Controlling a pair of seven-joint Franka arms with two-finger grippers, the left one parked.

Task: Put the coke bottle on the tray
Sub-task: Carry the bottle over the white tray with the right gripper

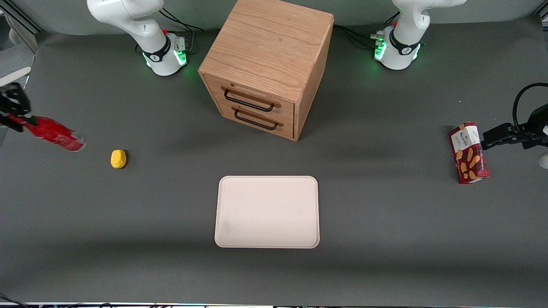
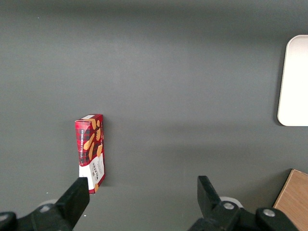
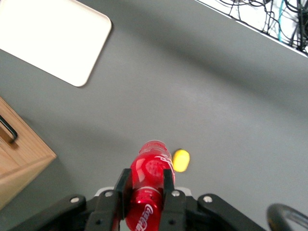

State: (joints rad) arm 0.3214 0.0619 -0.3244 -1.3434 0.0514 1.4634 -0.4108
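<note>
Gripper (image 1: 15, 117) is clamped on the coke bottle (image 1: 55, 133), held off the worktop (image 1: 385, 239), hanging nearly upright, clear base aimed down.

tool (image 1: 17, 115) cut by frame edge

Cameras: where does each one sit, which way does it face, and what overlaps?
Front view: faces both arm bases across the table; gripper holds the coke bottle above it.
Right wrist view: looks down past its fingers clamping the coke bottle.
Left wrist view: looks down at the snack box.
All share the tray.
</note>
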